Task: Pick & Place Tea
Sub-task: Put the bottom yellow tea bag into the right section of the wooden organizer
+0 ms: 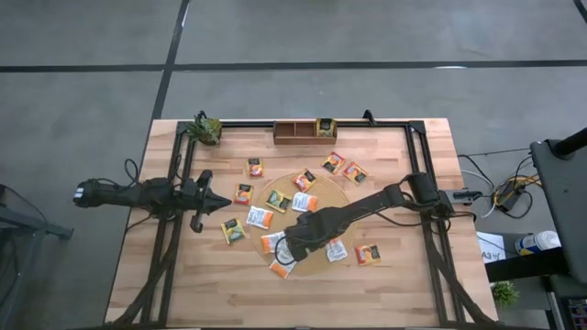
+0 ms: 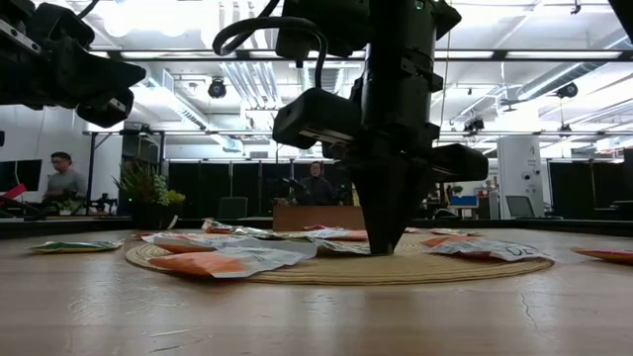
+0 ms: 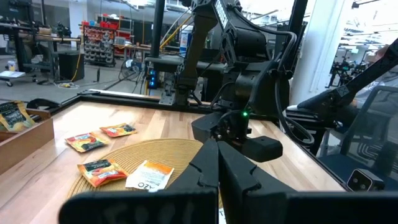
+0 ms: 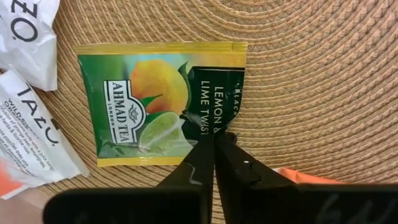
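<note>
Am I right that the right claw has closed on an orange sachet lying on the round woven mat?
Not quite: the sachet is green and yellow, not orange. The right wrist view shows the right claw shut on the edge of a green Ahmad Tea lemon and lime sachet, which does lie on the round woven mat.

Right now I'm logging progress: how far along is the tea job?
Done: one sachet stands in the tray. In hand: the right gripper is shut on a green sachet lying on the mat. Left: many sachets lie on the mat and table. The left gripper waits, shut.
</note>
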You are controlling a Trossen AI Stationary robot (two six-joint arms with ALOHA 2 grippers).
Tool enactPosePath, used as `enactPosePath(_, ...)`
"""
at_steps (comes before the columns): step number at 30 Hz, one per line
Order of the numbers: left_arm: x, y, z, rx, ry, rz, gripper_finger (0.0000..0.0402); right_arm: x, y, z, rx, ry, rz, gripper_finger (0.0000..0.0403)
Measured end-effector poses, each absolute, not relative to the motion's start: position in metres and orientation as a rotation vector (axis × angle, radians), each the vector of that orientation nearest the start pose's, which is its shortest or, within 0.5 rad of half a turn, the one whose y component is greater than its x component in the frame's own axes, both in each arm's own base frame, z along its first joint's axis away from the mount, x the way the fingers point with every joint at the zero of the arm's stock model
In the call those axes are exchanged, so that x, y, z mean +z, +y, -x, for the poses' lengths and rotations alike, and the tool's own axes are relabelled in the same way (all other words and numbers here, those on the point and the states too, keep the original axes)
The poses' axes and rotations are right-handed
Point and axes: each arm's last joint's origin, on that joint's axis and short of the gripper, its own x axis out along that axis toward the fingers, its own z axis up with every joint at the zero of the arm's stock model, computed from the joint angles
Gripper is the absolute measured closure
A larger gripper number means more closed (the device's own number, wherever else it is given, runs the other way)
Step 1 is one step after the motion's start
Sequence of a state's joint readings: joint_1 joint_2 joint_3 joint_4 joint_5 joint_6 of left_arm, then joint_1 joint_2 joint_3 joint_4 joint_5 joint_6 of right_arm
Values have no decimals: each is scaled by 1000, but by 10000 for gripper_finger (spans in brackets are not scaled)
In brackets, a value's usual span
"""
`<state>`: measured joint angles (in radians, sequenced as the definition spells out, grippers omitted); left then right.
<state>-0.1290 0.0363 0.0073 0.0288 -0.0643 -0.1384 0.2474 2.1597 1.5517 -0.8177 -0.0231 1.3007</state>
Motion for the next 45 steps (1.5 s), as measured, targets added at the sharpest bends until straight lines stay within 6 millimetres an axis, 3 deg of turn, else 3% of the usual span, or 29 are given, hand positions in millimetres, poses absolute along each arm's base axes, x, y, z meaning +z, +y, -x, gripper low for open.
enactPosePath(11,166,-11,-99,-65,5,138,402,146,102,-405,-694,1281,-848,395)
enactPosePath(33,166,-11,-99,-65,4,138,402,193,96,-397,-619,1178,-701,395)
enactPosePath(45,166,-11,-99,-65,4,138,402,218,76,-393,-554,1137,-566,395)
